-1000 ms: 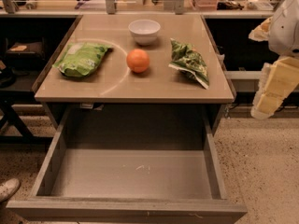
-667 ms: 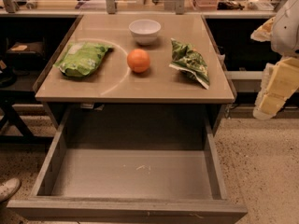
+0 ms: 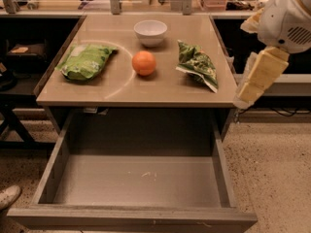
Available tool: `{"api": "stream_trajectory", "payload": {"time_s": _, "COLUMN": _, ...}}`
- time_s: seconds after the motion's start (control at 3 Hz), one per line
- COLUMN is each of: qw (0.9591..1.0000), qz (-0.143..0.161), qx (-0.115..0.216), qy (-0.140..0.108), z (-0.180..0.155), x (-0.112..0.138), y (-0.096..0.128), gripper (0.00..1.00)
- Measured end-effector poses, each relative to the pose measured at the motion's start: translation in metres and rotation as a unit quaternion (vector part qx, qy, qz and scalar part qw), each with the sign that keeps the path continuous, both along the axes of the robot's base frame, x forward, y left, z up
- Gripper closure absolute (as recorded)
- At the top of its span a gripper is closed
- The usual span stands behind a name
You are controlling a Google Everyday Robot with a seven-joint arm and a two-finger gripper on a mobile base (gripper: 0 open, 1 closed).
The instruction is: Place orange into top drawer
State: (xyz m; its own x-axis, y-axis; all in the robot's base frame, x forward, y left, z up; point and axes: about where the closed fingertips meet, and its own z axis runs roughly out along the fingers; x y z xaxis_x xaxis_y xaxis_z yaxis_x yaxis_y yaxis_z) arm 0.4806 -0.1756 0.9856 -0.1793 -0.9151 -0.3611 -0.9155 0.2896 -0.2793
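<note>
The orange sits in the middle of the tan table top, just in front of the white bowl. The top drawer is pulled open below the table's front edge, and its grey floor holds nothing. My gripper hangs at the right edge of the view, beside the table's front right corner. It is to the right of the orange, well apart from it, and holds nothing that I can see.
A light green snack bag lies left of the orange. A darker green bag lies to its right, between the orange and the gripper. A shoe shows on the floor at lower left. Cluttered benches stand behind the table.
My gripper and arm have moved a little to the left, closer to the table's right edge. The orange, bowl, bags and drawer have not moved.
</note>
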Motion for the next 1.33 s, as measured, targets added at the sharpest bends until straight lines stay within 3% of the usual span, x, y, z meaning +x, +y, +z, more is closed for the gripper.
{"api": "stream_trajectory", "payload": {"time_s": 0.67, "qw": 0.9958, "qz": 0.054, "qx": 0.072, "qy": -0.013, "z": 0.004, "x": 0.073, "y": 0.072, "gripper": 0.0}}
{"api": "stream_trajectory", "payload": {"time_s": 1.0, "qw": 0.9954, "qz": 0.057, "qx": 0.076, "qy": -0.013, "z": 0.004, "x": 0.077, "y": 0.076, "gripper": 0.0}}
{"api": "stream_trajectory", "payload": {"time_s": 1.33, "qw": 0.9961, "qz": 0.05, "qx": 0.07, "qy": -0.017, "z": -0.01, "x": 0.094, "y": 0.093, "gripper": 0.0}}
